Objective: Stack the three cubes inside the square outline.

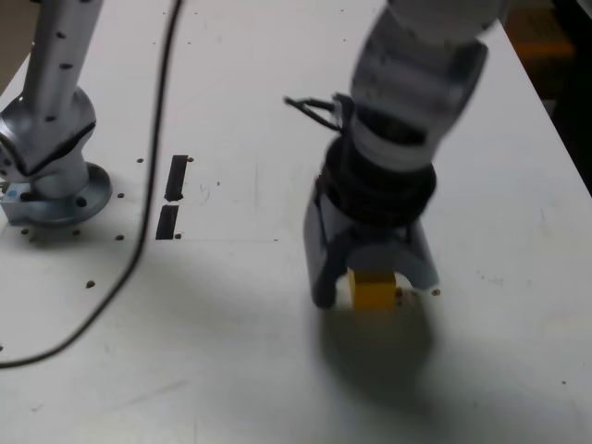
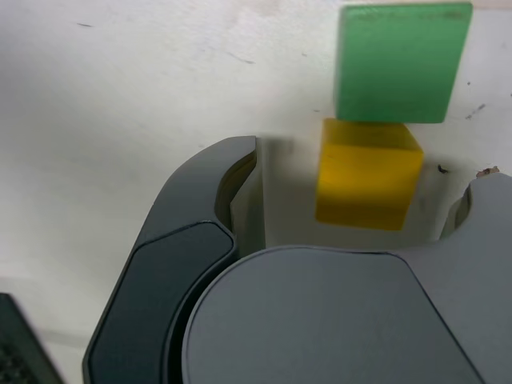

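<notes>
The yellow block [image 1: 373, 291] sits on the white surface [image 1: 250, 370], between the tips of the pincer [image 1: 376, 287]. The pincer is open: in the wrist view there is a gap on both sides of the yellow block, and neither finger touches it. In that same view the green block [image 2: 404, 62] shows right beside the yellow block, their edges meeting in the picture; whether they actually touch, I cannot tell.

In the exterior view, the pincer's dark shadow [image 1: 384, 356] spreads over the surface around and below the yellow block. The wrist of the arm [image 1: 398, 102] comes down toward the yellow block from above, tilted and a bit blurred. Well apart from the yellow block, toward the exterior view's left, lie two short strips of black tape [image 1: 177, 176], nearly end to end. Farther from the yellow block on that side stands a round metal foot [image 1: 60, 199]. A dark cable [image 1: 139, 245] curves down between the tape and the metal foot, then bends to the exterior view's left edge.
</notes>
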Robot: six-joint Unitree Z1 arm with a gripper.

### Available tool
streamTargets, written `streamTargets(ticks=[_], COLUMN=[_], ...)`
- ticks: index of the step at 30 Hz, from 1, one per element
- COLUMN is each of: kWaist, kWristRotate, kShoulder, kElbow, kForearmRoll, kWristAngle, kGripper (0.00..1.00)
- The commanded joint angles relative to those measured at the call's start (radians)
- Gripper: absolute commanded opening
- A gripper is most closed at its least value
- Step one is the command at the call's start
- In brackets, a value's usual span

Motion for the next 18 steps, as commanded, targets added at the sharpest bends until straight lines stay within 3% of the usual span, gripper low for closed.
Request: streamTargets(ticks=[1, 8, 14, 18], kWaist=[0.002, 0.005, 0.006, 0.006], kWristRotate=[0.006, 0.013, 0.013, 0.013], kShoulder=[0.017, 0.027, 0.031, 0.036], kElbow=[-0.010, 0.005, 0.011, 0.014], kForearmRoll=[-0.008, -0.022, -0.032, -0.048], kWristAngle=[0.000, 0.003, 0.010, 0.008], kGripper=[0.87, 0.81, 0.44, 0.32])
